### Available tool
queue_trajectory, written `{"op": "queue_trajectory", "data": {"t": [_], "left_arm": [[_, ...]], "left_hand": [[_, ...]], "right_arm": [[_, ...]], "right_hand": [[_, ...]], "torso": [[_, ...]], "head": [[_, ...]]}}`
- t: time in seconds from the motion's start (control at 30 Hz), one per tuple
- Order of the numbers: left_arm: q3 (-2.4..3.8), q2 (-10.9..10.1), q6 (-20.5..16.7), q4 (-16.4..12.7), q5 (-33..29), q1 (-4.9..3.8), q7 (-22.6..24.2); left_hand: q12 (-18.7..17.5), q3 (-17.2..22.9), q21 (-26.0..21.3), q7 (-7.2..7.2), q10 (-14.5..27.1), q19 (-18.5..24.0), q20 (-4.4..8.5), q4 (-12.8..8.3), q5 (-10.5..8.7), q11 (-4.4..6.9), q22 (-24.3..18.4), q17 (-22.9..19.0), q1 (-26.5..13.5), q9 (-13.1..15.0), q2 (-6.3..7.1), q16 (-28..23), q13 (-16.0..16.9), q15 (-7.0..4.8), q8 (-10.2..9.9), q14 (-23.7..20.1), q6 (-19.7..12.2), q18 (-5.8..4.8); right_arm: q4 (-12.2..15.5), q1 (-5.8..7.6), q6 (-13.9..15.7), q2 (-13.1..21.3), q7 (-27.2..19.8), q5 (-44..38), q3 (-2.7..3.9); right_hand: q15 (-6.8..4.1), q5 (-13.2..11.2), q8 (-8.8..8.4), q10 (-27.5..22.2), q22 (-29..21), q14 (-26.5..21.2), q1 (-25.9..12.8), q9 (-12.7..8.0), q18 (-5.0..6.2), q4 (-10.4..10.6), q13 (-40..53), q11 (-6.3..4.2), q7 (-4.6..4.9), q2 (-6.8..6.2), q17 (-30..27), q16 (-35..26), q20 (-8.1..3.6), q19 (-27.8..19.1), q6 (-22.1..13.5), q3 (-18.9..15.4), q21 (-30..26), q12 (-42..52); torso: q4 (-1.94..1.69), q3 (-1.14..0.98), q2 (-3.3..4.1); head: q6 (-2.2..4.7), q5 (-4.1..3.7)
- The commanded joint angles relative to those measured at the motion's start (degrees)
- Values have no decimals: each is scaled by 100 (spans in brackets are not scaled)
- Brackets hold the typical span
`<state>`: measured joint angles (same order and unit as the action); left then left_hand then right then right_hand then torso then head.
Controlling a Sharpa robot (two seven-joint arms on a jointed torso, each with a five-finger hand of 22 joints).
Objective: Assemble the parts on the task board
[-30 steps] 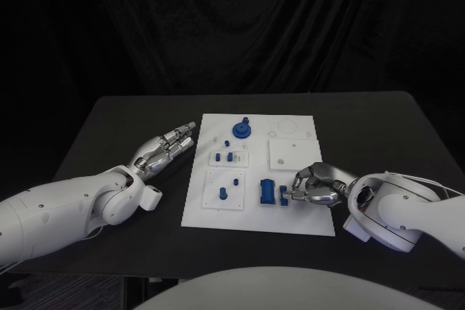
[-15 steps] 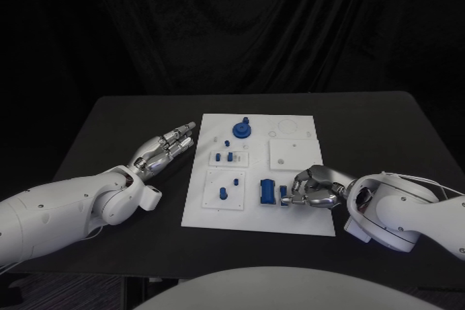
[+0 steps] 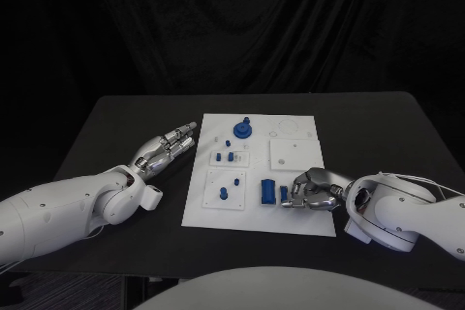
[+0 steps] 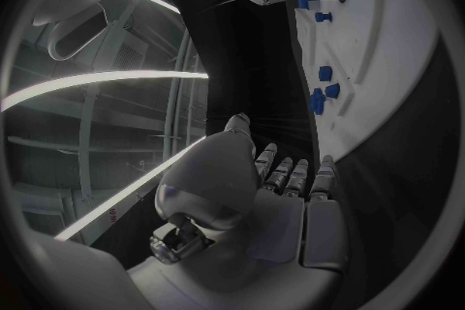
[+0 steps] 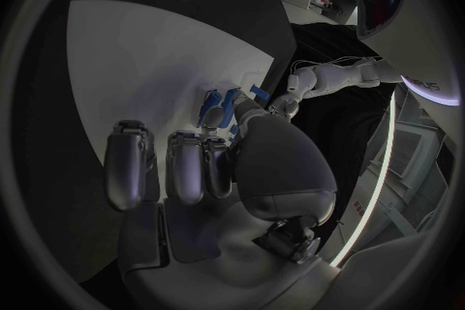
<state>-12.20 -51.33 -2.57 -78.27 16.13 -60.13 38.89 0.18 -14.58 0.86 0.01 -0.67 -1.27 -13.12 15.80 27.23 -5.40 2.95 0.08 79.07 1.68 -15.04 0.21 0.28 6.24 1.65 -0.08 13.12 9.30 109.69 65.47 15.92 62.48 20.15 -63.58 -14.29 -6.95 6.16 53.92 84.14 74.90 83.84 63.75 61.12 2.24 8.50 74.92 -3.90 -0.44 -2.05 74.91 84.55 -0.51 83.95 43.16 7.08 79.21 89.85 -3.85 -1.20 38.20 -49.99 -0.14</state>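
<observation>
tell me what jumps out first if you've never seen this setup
The white task board in the middle of the black table, dotted with small blue parts. The right hand is curled at a small blue part near the board's front, while the left hand hovers open beside the board.

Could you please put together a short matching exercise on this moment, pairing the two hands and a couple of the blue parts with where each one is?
Things:
1. left hand
2. right hand
3. round blue part with a peg
4. tall blue block

Places:
A. at the far end of the task board, near its middle
B. over the black table, just off the board's left edge, fingers stretched out
C. on the near part of the board, just left of a hand
D. over the board's near right part, fingers curled by a small blue piece

Pairs: 1-B, 2-D, 3-A, 4-C
</observation>
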Motion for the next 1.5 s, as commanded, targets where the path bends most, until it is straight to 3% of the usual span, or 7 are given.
{"op": "queue_trajectory", "data": {"t": [0.03, 0.63, 1.1, 1.3, 1.5], "left_arm": [[5, 6, 72, -7, 9, 11, 503], [5, -13, 55, -23, 9, 12, 505], [5, -22, 58, -28, 9, 13, 499], [5, -23, 58, -28, 9, 13, 499], [5, -23, 54, -30, 9, 14, 514]], "left_hand": [[2, 35, 10, 42, -9, 8, -33, -2, 20, -42, 7, -8, 48, 8, -6, -21, -7, 42, 14, 8, -1, 99], [2, 44, 10, 41, -10, 8, -35, -6, 31, -50, 8, -8, 57, 8, -13, -21, -7, 44, 14, 8, 0, 100], [3, 51, 10, 40, -13, 8, -35, -8, 36, -54, 6, -8, 63, 8, -20, -21, -6, 44, 14, 8, 1, 100], [3, 51, 10, 40, -13, 8, -35, -8, 36, -54, 6, -8, 63, 8, -20, -21, -6, 44, 14, 8, 1, 100], [3, 59, 11, 39, -14, 7, -37, -13, 45, -58, 8, -8, 75, 8, -25, -21, -5, 46, 14, 8, 4, 101]], "right_arm": [[-26, -18, -98, -6, 109, -76, 0], [-208, -23, 15, -89, 71, -81, 0], [-337, -126, 156, -165, 112, -309, 1], [-329, -136, 148, -173, 111, -322, 1], [-295, -140, 275, -149, -20, -325, 1]], "right_hand": [[-36, -13, 29, 586, 1156, 387, 172, 17, 43, -72, 1508, -30, -4, -5, 219, 9, -28, 183, -39, -20, -32, 15], [-42, 180, 36, 586, 1161, 389, 377, 20, 40, -134, 1508, -42, -18, 133, 226, 11, -32, 187, 2, 27, -19, 15], [-49, 245, 32, 586, 1162, 386, 503, 22, 39, -207, 1508, -48, -25, 126, 211, 4, -37, 189, 10, 40, -14, 15], [-48, 174, 19, 586, 1159, 385, 525, 16, 41, -219, 1508, -43, -18, 101, 206, 1, -38, 185, -7, 16, -24, 15], [-39, -78, 30, 586, 1165, 387, 485, 29, 36, -161, 1508, -32, -5, 83, 215, 5, -32, 192, -4, -80, -7, 15]], "torso": [[-1, -3, -2], [-7, -3, 3], [4, -2, -1], [8, -4, -2], [4, -3, -1]], "head": [[-1, 5], [-1, 23], [-1, 34], [-1, 29], [-1, 26]]}}
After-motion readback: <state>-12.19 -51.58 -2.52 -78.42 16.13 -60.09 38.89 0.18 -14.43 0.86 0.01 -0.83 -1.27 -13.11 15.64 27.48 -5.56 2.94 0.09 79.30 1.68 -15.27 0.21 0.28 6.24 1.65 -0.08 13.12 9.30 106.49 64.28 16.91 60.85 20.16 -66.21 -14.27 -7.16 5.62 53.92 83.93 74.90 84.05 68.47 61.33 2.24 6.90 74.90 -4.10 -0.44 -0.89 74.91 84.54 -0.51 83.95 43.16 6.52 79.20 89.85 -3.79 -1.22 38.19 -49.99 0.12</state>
